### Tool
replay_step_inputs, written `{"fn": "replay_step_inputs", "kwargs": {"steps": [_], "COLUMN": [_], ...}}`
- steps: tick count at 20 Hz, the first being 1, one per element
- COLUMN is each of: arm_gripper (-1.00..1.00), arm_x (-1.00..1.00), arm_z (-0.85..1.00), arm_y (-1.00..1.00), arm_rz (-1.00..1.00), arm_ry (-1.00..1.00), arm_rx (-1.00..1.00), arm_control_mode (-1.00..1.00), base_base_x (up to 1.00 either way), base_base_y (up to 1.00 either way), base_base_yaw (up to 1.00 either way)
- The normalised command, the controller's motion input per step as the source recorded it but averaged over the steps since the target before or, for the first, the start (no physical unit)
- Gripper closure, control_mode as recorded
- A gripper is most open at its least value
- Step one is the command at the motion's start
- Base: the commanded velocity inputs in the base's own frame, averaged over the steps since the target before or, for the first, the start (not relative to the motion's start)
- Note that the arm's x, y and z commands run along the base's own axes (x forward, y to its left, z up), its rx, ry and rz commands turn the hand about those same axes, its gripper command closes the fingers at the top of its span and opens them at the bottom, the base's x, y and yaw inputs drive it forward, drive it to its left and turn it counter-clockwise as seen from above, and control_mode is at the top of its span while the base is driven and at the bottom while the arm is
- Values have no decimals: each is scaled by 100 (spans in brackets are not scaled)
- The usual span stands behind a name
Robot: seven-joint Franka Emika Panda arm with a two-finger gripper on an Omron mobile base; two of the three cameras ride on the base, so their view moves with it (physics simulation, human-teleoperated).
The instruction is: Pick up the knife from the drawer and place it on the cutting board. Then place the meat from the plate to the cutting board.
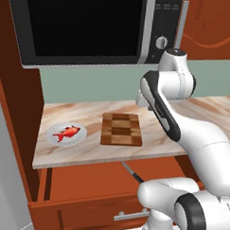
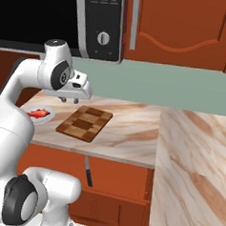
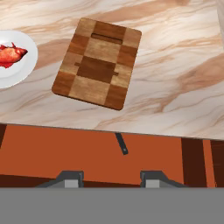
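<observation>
Marbled counter (image 3: 175,74) under checkered wooden cutting board (image 3: 97,62), round plate (image 3: 13,70).

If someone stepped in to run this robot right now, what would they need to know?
Gripper: open, holding nothing, raised above the counter near the cutting board.
Knife: lying in the open drawer, blade partly under the counter edge, black handle toward the robot.
Cutting board: on the counter, nothing on it.
Meat: on the plate, beside the board.
Done: the drawer is open.
Left: lift the knife onto the board, then move the meat from plate to board.
</observation>
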Motion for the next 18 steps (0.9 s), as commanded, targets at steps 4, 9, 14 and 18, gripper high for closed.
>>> {"fn": "replay_step_inputs", "kwargs": {"steps": [4,9,14,18], "arm_gripper": [-100,-100,-100,-100], "arm_x": [0,0,0,0], "arm_z": [-1,0,0,0], "arm_y": [0,0,0,0], "arm_rz": [0,0,0,0], "arm_ry": [0,0,0,0], "arm_rx": [0,0,0,0], "arm_control_mode": [-100,-100,-100,-100], "base_base_x": [0,0,0,0], "base_base_y": [0,0,0,0], "base_base_yaw": [0,0,0,0]}}
